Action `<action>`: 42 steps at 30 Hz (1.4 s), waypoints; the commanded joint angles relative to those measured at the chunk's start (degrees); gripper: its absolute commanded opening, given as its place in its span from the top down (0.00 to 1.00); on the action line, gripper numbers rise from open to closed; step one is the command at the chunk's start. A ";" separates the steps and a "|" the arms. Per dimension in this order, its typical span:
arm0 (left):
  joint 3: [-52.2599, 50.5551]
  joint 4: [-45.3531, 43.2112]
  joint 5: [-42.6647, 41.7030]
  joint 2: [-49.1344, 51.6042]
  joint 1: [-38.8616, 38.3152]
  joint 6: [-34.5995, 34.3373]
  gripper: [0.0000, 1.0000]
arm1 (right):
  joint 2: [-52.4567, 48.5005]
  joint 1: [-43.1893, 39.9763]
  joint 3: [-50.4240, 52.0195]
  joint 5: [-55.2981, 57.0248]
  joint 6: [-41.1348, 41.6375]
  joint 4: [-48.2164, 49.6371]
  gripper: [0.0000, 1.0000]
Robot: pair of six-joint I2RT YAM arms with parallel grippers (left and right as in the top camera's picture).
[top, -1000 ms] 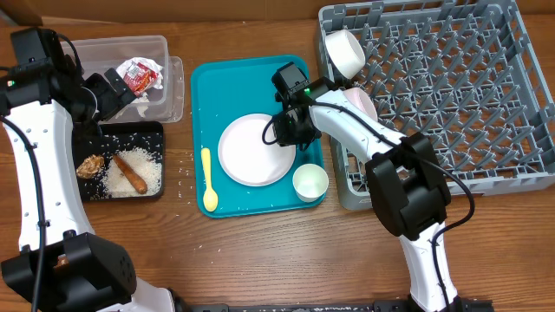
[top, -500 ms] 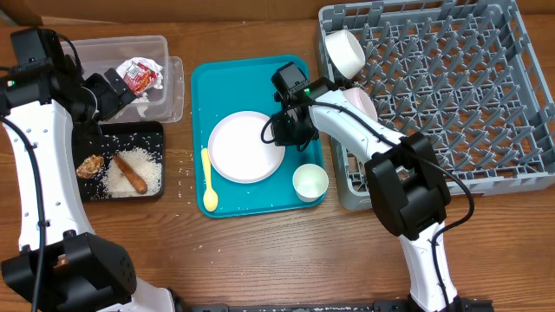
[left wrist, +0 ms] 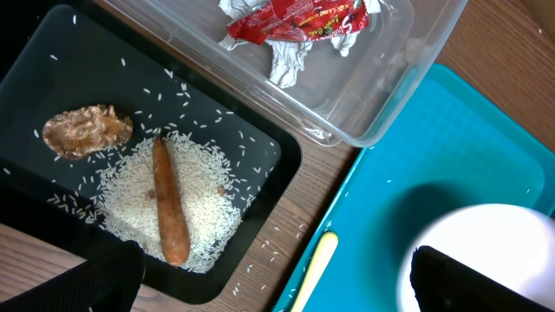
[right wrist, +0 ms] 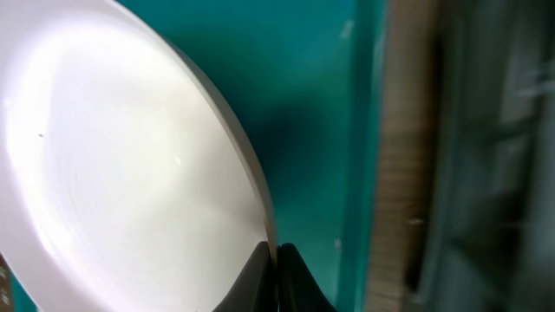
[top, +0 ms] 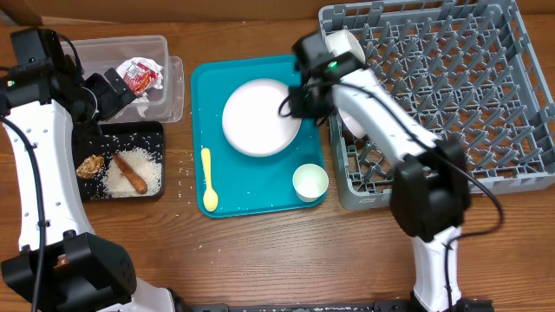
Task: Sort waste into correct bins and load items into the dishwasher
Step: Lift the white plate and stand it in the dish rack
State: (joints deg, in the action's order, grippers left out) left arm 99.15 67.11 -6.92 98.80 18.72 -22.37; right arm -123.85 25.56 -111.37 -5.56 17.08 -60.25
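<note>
Plate (top: 258, 117) in R gripper (top: 293, 102) over teal tray (top: 260, 186), rack (top: 486, 104) wall beside.

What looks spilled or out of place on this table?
Loose white rice grains lie scattered on the wooden table between the flat black tray and the teal plastic tray. The right claw pinches the round white plate by its rim; nothing looks broken.

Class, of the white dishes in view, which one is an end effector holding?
The flat round plate, pinched at its rim by the right end effector. The small cup stands free on the teal tray; the bowl sits in the grey rack.
</note>
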 commanded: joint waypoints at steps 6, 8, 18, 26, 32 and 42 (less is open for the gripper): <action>1.07 -0.04 -0.57 -0.09 -0.42 0.07 0.00 | 17.29 -0.26 -4.59 19.37 -0.57 -0.31 0.96; 1.07 -0.04 -0.57 -0.09 -0.42 0.07 0.00 | 19.10 -0.26 -4.59 26.64 -0.57 -0.31 0.96; 1.07 -0.04 -0.57 -0.09 -0.42 0.07 0.00 | 20.57 -1.05 -4.46 65.05 4.42 0.79 0.96; 1.07 -0.04 -0.57 -0.09 -0.42 0.07 0.00 | 18.47 -6.10 -4.31 73.26 2.45 3.61 0.96; 1.07 -0.04 -0.57 -0.09 -0.42 0.07 0.00 | 14.34 -9.42 -3.32 70.53 2.40 2.60 0.96; 1.07 -0.04 -0.57 -0.09 -0.42 0.07 0.00 | 5.14 -9.64 -3.32 67.87 2.45 2.23 0.96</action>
State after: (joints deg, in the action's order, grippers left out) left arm 99.15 67.11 -6.92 98.80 18.72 -22.37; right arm -116.57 15.75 -114.69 61.95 19.42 -58.08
